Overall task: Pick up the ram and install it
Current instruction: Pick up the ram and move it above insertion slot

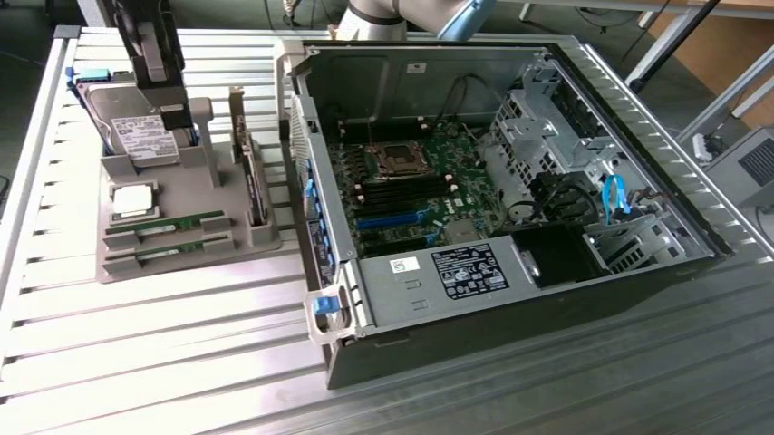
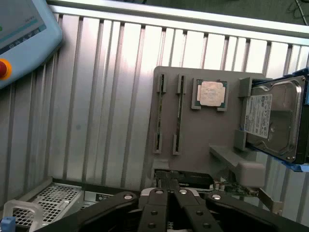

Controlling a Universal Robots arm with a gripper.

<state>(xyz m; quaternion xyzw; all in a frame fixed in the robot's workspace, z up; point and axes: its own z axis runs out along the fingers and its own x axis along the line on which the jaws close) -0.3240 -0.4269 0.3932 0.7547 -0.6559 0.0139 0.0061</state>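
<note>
- White labels are carried by the drive [image 1: 143, 136] [image 2: 270, 118] and by the power supply [image 1: 466, 269] inside the open case [image 1: 400, 68]. Their print cannot be read.
- The ram [image 1: 163, 225] [image 2: 178, 113] is stood on edge in a slot of the tray [image 1: 194, 195] [image 2: 203, 140], just beside the square chip [image 1: 130, 201] [image 2: 211, 93]. A second stick [image 1: 169, 249] [image 2: 161, 113] is slotted parallel to it.
- The ram's long axis runs across the exterior view, left to right.
- The ram is a thin green board, the tray is matte grey, and the bench [image 1: 145, 344] [image 2: 106, 96] is made of ribbed metal slats.
- The hand [image 1: 158, 82] [image 2: 169, 193] is held above the tray, apart from the ram. Its fingers are pressed together and nothing is gripped.
</note>
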